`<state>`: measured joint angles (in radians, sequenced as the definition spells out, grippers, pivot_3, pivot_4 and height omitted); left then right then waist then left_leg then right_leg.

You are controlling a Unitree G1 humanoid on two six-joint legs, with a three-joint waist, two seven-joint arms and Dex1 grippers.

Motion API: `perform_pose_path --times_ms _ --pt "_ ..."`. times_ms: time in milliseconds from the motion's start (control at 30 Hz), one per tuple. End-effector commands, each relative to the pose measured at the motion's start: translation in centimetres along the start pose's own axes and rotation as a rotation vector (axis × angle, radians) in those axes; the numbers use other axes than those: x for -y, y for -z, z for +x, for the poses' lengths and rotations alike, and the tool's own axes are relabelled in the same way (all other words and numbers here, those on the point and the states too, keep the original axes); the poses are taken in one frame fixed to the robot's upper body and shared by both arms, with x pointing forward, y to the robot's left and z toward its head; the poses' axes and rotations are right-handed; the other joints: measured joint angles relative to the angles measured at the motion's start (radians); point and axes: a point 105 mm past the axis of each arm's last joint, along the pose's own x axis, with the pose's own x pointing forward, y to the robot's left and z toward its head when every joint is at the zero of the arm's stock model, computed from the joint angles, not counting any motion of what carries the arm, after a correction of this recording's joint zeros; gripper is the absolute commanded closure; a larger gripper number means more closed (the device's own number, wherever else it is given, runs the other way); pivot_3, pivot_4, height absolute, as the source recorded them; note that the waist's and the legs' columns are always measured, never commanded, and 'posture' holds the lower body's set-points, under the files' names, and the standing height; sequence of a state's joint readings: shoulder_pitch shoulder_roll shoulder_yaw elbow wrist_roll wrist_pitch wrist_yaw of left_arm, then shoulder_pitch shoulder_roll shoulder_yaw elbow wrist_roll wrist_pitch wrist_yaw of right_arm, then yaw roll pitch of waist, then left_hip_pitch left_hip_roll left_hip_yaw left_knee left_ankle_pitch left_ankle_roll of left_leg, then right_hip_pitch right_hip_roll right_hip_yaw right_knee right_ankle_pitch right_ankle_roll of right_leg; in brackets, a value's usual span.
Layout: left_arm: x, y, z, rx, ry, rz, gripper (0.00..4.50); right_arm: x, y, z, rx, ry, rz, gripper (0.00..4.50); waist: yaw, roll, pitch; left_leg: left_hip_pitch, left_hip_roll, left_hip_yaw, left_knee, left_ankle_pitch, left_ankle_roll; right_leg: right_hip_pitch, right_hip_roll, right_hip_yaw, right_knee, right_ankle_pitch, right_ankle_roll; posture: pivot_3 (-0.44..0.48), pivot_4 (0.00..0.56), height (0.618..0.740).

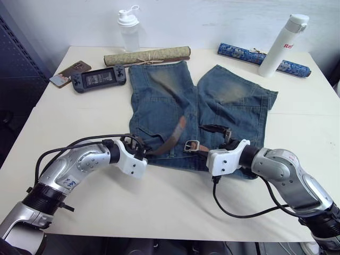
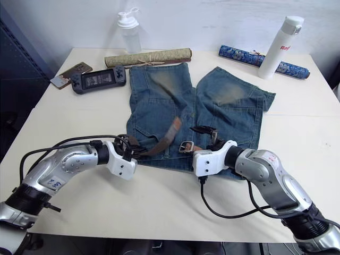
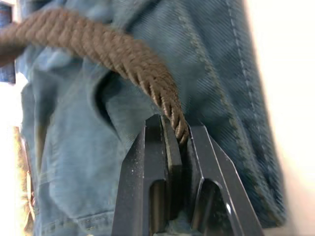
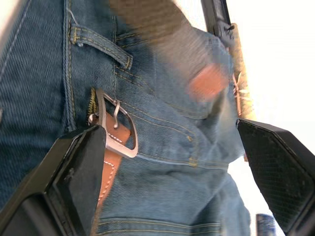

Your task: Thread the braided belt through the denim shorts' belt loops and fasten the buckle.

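Two claws work near the tabletop's front edge: left claw (image 3: pixel 179 147) pinches the limp braided belt (image 3: pixel 113 54) over the denim shorts (image 1: pixel 175 101); right claw (image 4: pixel 172 167), spread, flanks the rigid buckle (image 4: pixel 115 128), likely the firmest hold.

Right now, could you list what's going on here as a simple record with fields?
Surface: white table
Garment: faded blue denim shorts, lying flat
Belt: olive-brown braided belt, raised over the waistband
Buckle: small silver metal buckle, resting on the denim, unfastened
Left end effector: shut on the belt
Right end effector: open, beside the buckle
Nearby: black handheld game console, white bottle
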<state>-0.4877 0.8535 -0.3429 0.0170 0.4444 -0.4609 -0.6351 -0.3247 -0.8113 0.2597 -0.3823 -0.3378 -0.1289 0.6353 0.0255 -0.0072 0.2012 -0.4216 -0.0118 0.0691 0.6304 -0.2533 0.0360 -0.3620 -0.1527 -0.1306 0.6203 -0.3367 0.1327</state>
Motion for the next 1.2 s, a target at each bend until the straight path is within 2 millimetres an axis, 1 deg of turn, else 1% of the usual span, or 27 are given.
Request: perform_pose_path --times_ms 33,100,233,400,533,633,700,833,867,900,1067,1167,1200 --pt "-0.5 0.0 0.6 0.001 -0.002 0.034 4.48 -0.1 -1.2 0.4 0.057 -0.013 -0.034 0.00 0.000 0.000 0.000 0.000 0.000 0.000 0.000 0.000 0.000 0.000 0.000 0.000 0.000 0.000 0.000 0.000 0.150 0.717" --pt "-1.1 -0.1 0.8 0.001 -0.032 0.058 4.48 -0.4 -1.4 0.7 0.063 -0.024 -0.026 0.00 0.000 0.000 0.000 0.000 0.000 0.000 0.001 0.000 0.000 0.001 0.000 0.000 0.000 0.000 0.000 0.000 0.150 0.717" --pt "-1.6 -0.1 1.0 -0.001 -0.063 0.036 4.48 -0.5 -0.8 1.1 0.028 -0.021 0.077 0.00 0.000 0.000 0.000 0.000 0.000 -0.001 0.003 0.001 0.001 0.002 0.000 -0.001 0.001 0.000 0.000 0.000 0.150 0.717" --pt "-2.2 0.1 0.8 -0.018 -0.115 0.011 4.48 -2.3 -0.1 0.7 -0.024 -0.084 0.196 0.00 0.002 0.000 0.000 0.000 0.000 -0.002 0.004 0.001 0.001 0.002 0.000 -0.001 0.001 0.000 0.000 0.000 0.150 0.717" --pt "-2.5 0.3 0.8 -0.033 -0.129 0.001 4.48 -2.5 0.1 0.5 -0.055 -0.088 0.225 0.00 -0.001 0.000 0.000 0.000 0.000 -0.002 0.005 0.001 0.001 0.002 0.000 -0.001 0.002 0.000 0.000 0.000 0.150 0.717" --pt "-2.4 0.4 0.8 -0.042 -0.135 -0.013 4.50 -2.3 0.1 0.2 -0.063 -0.083 0.238 0.78 -0.001 0.000 0.000 0.000 0.000 -0.002 0.005 0.001 0.001 0.002 0.001 -0.001 0.002 0.000 0.000 0.000 0.150 0.717" --pt "-2.4 0.7 0.8 -0.056 -0.142 -0.023 4.50 -2.3 0.0 -0.1 -0.068 -0.083 0.244 1.86 -0.001 0.000 0.000 0.000 0.000 -0.002 0.005 0.001 0.001 0.002 0.001 -0.001 0.002 0.000 0.000 0.000 0.150 0.717" --pt "-3.4 1.1 0.8 -0.086 -0.202 -0.063 4.50 -1.8 -0.7 -0.6 -0.064 -0.058 0.268 3.66 0.001 0.000 0.000 0.000 0.000 -0.002 0.006 0.001 0.001 0.002 0.001 -0.001 0.002 0.000 0.000 0.000 0.150 0.717" --pt "-3.6 1.3 0.8 -0.099 -0.219 -0.077 4.50 -1.8 -0.9 -0.6 -0.061 -0.052 0.277 4.26 0.002 0.000 0.000 0.000 0.000 -0.002 0.007 0.001 0.001 0.002 0.001 -0.001 0.003 0.000 0.000 0.000 0.150 0.717" --pt "-3.7 1.4 0.8 -0.107 -0.228 -0.089 4.50 -1.7 -1.1 -0.7 -0.061 -0.047 0.283 4.42 0.001 0.000 0.000 -0.001 0.000 -0.002 0.007 0.001 0.001 0.002 0.001 -0.001 0.003 0.000 0.000 0.000 0.150 0.717" --pt "-4.5 1.7 0.7 -0.137 -0.286 -0.123 4.50 -0.8 -1.5 -0.7 -0.061 0.002 0.323 4.42 0.000 0.000 0.000 0.000 0.000 -0.003 0.007 0.001 0.001 0.002 0.001 -0.001 0.004 0.000 0.000 0.000 0.150 0.717" --pt "-4.9 1.5 0.6 -0.118 -0.334 -0.180 4.50 0.5 -1.2 -0.6 -0.073 0.052 0.261 4.42 0.001 0.000 0.000 0.000 0.000 -0.003 0.008 0.001 0.001 0.002 0.001 -0.001 0.004 0.000 0.000 0.000 0.150 0.717" --pt "-5.0 1.4 0.5 -0.105 -0.346 -0.206 3.82 0.9 -1.0 -0.5 -0.079 0.067 0.232 4.50 0.000 0.000 0.000 0.000 0.000 -0.003 0.008 0.001 0.001 0.002 0.001 -0.001 0.004 0.000 0.000 0.000 0.150 0.717"
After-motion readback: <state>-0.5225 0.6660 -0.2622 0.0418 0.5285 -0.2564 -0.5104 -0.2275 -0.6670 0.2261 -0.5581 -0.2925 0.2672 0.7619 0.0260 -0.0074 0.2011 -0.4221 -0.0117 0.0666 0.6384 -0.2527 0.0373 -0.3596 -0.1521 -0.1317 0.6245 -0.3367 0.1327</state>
